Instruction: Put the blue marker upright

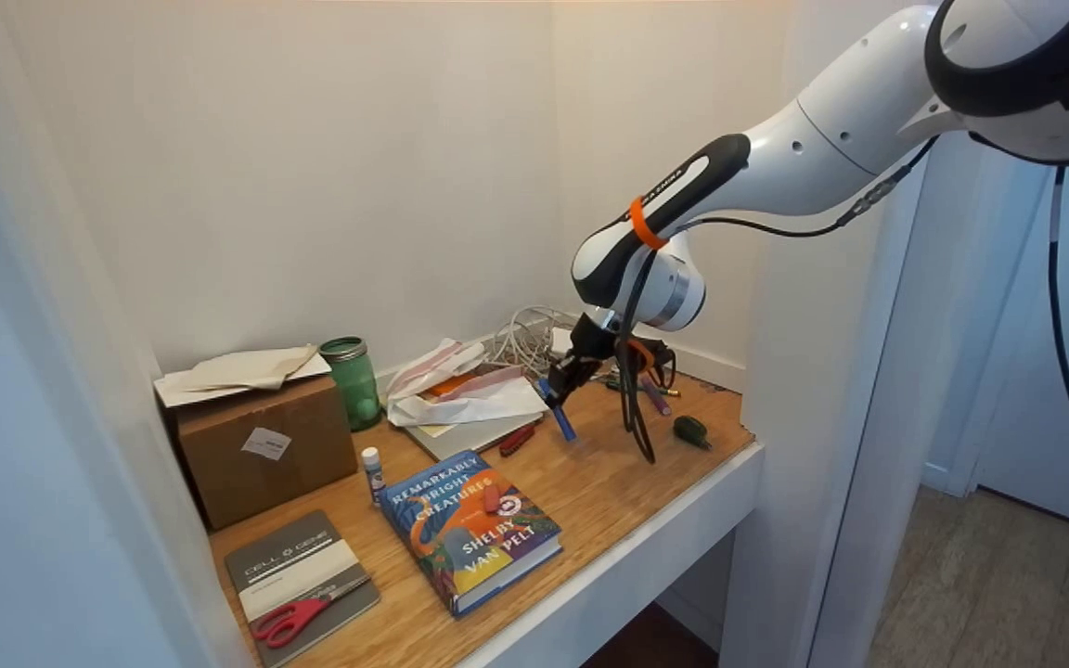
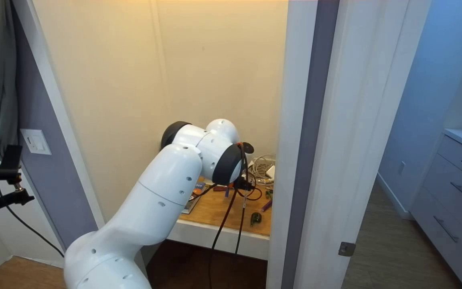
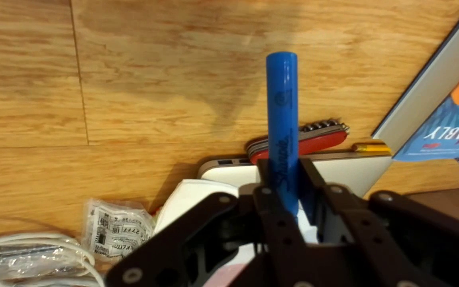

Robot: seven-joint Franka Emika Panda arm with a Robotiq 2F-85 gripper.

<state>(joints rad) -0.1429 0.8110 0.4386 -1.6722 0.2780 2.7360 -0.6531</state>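
blue marker (image 3: 282, 111), one: we are finding it tilted, up and right of the book (image 1: 471, 531) in an exterior view; whether its lower end is touching the tabletop (image 1: 609, 492), we are marking unclear.
gripper (image 3: 283, 171), one: its fingers are pinching the blue marker.
red pocket knife (image 1: 517, 441), one: lying between book and blue marker.
glue stick (image 1: 373, 475), one: standing just beside the book's left edge.
grey notebook (image 1: 275, 568), one: lying left of the book, bearing red scissors (image 1: 288, 623).
dark green object (image 1: 689, 430), one: sitting right of the book, well apart.
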